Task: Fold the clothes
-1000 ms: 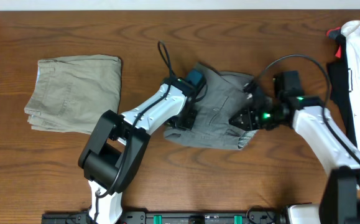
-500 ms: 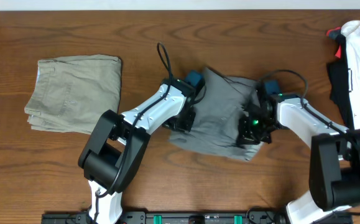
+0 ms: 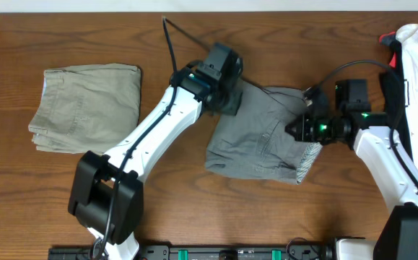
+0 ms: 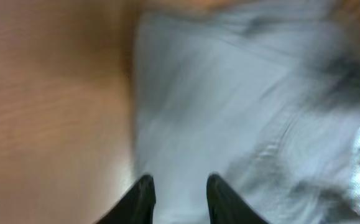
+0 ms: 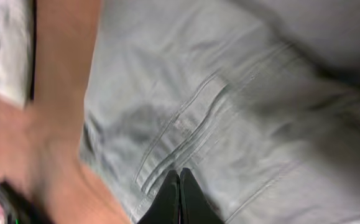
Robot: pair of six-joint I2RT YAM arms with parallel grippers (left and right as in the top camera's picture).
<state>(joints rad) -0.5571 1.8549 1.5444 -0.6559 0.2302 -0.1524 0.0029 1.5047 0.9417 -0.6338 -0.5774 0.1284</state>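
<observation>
Grey shorts (image 3: pixel 259 141) lie mid-tabletop (image 3: pixel 194 195), seemingly folded once, with the right hem rumpled. My left fingers (image 4: pixel 150 199) hover parted and empty over the upper-left corner. My right fingers (image 5: pixel 180 193) are pressed together at the right edge, apparently gripping nothing. I judge the next move is pinching an edge for another fold.

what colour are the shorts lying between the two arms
The shorts are medium grey, shown best in the overhead view.
</observation>
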